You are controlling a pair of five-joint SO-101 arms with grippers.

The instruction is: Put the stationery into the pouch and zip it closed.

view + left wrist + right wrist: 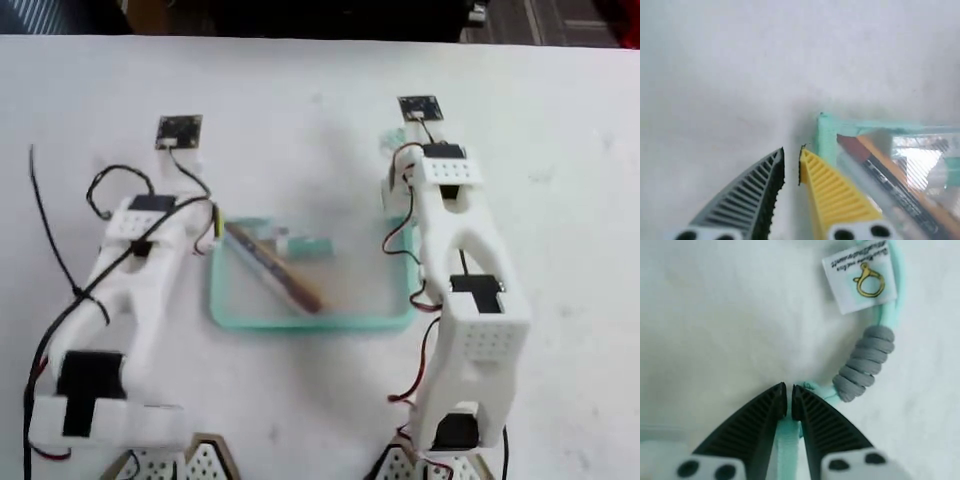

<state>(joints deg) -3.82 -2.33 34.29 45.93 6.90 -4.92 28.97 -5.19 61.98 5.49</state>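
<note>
1. The right gripper (789, 392) is pinching a mint cord (788, 440), with its jaws closed on it, at the pouch's upper-right corner in the high view.
2. A grey coil (865, 362) and a white tag (860, 277) are lying just beyond.
3. The left gripper (791, 156) is sitting slightly open, holding nothing, just beside the upper-left corner of the pouch (310, 322).
4. A pencil (275, 265) is lying slantwise inside the pouch, mid-frame.
5. A black wire (45, 230) is trailing down the frame's left side.

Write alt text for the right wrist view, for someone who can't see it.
The right gripper, with black ribbed fingers, is shut on a mint strip over a white table. From there a mint cord curves away, wrapped in a grey coil and carrying a white tag with a gold clasp.
</note>
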